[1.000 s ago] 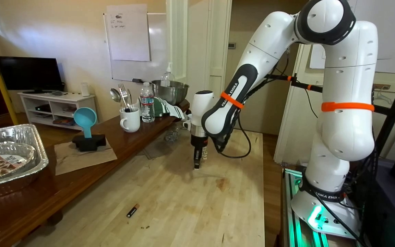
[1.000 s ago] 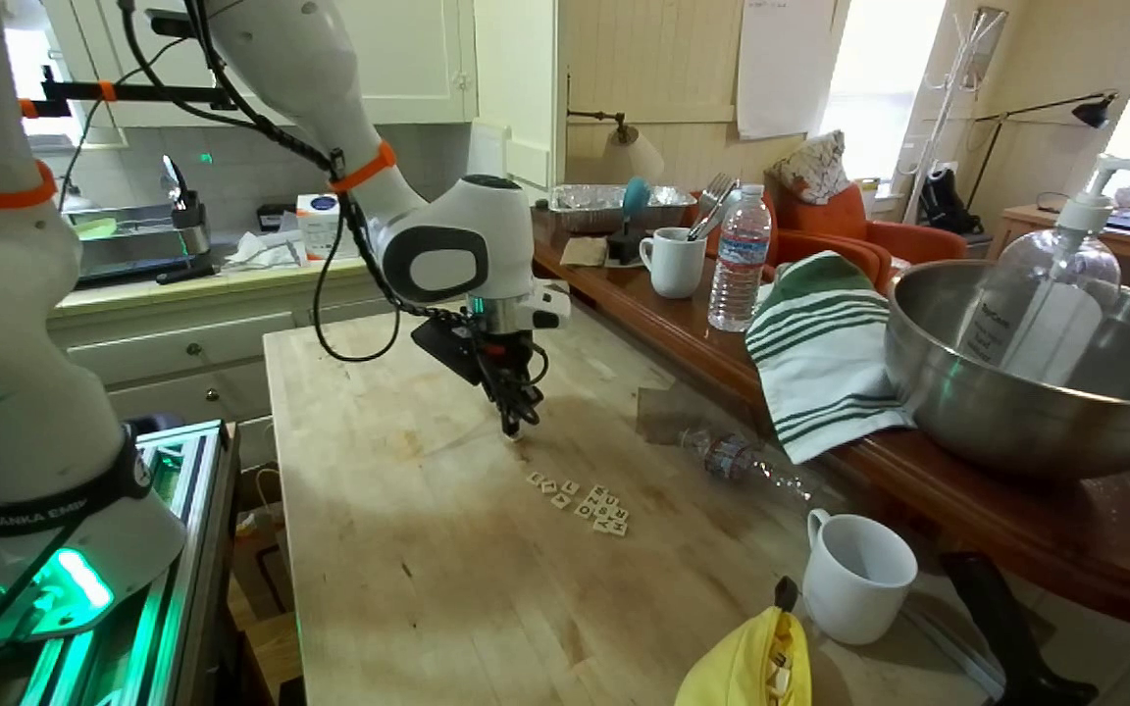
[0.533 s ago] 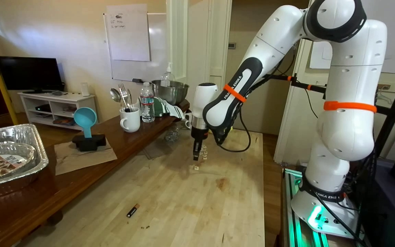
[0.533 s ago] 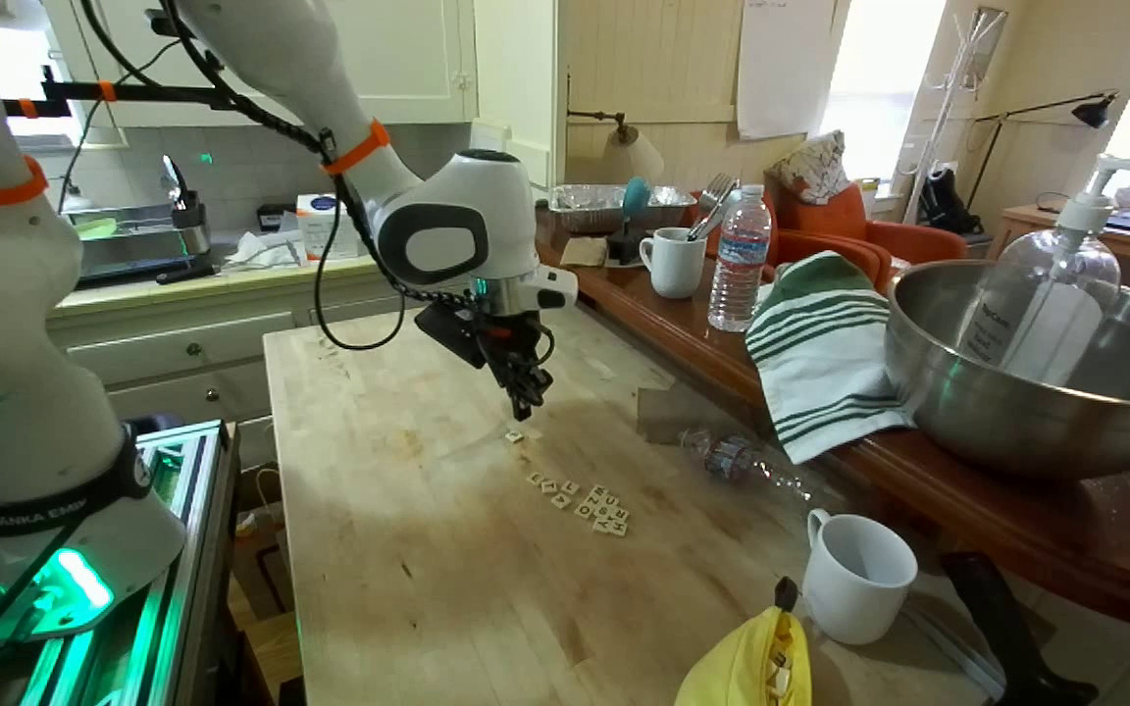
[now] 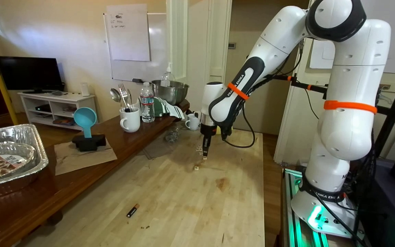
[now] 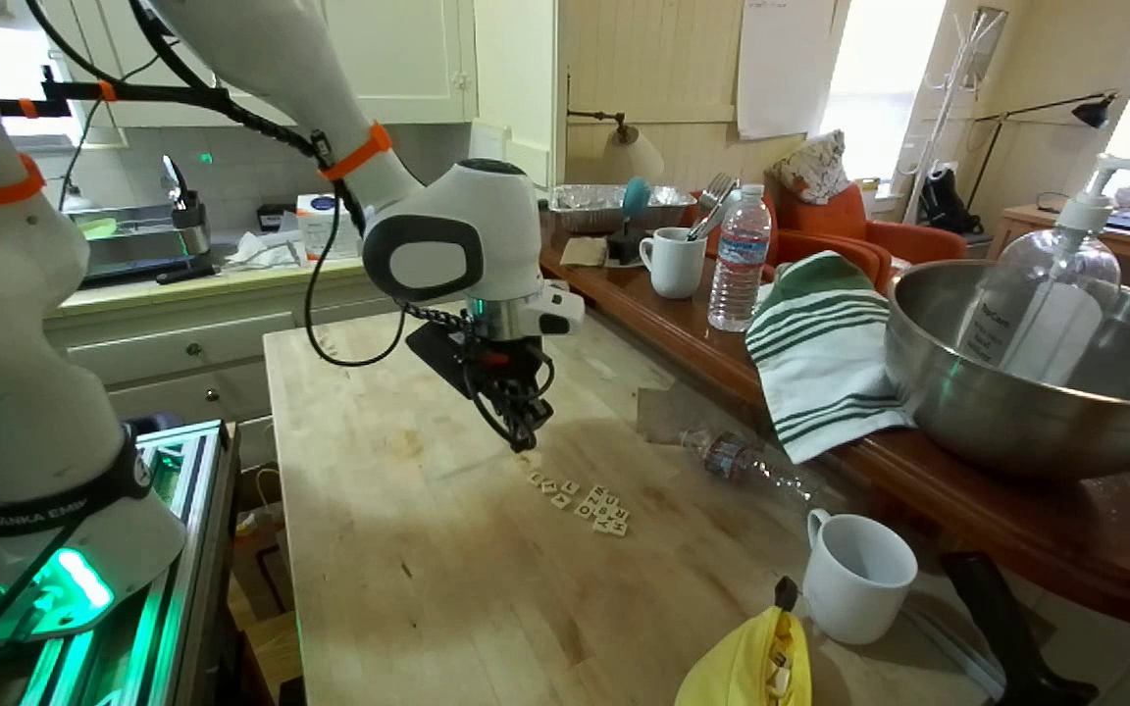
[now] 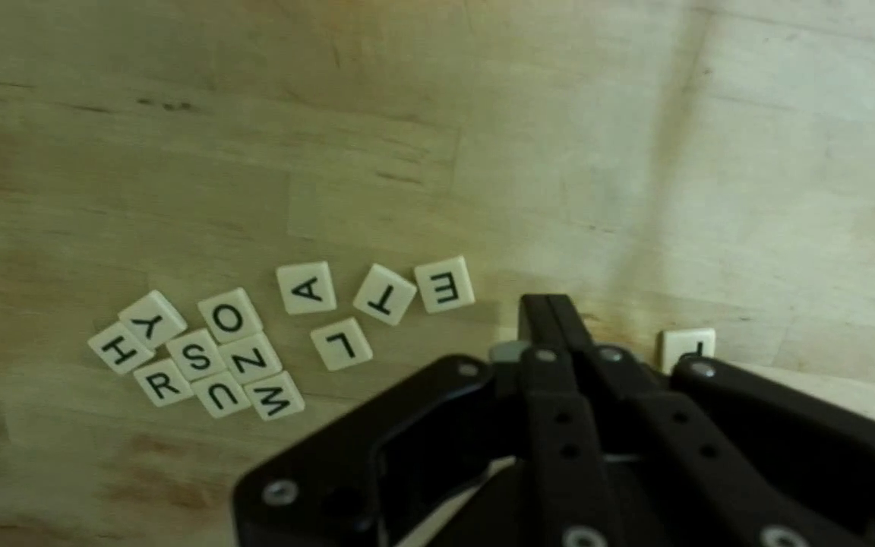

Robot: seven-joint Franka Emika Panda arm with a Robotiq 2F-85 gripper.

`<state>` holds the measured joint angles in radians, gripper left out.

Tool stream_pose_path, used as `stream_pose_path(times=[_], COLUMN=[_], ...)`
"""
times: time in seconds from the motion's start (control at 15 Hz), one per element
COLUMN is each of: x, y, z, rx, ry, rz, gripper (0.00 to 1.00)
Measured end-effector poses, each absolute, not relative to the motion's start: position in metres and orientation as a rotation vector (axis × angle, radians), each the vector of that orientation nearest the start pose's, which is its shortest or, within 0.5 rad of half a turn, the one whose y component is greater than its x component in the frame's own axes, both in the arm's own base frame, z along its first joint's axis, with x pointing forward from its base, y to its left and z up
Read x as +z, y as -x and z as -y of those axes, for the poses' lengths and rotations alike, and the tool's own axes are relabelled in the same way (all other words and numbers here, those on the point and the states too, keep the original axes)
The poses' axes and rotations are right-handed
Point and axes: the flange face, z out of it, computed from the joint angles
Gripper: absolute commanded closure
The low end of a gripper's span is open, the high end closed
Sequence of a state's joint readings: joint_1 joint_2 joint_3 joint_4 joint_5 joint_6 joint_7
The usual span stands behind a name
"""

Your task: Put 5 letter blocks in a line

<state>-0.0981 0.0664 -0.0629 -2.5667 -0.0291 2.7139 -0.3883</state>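
In the wrist view, at far left, a tight group of letter blocks [image 7: 194, 354] is seen; prob. it should be left undisturbed. Next to the right, block A [image 7: 306, 289] is found, then block L [image 7: 341, 344], placed lower in the view, then block T [image 7: 385, 295] and block E [image 7: 444, 284], close together but each turned at its own angle. Just right of E, the gripper [image 7: 548, 304] is seen w/ its jaws together and nothing held, so pushing, not grasping, is presumably intended. Further right, a single block [image 7: 684, 346] is partly hidden by it, well apart from E. For this gap to be closed, the gripper should be set on the outer side of that block, low but w/o hard pressing, & the push should be given slowly at mid-side, b/c by an off-centre touch the block would prob. be spun.
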Motion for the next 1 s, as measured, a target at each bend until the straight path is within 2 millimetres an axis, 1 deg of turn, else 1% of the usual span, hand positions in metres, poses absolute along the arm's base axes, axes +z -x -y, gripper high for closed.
stream_pose_path(times=[0.2, 0.47, 0.67, 1.0], x=[0.244, 0.238, 0.232, 0.219], y=[-0.449, -0.45, -0.452, -0.457], z=[0.085, 0.096, 0.1, 0.099], rx=[-0.105, -0.147, -0.162, -0.139], ry=[3.155, 3.168, 3.174, 3.172], rz=[0.396, 0.365, 0.357, 0.364], gripper=[1.0, 1.0, 1.0, 1.0])
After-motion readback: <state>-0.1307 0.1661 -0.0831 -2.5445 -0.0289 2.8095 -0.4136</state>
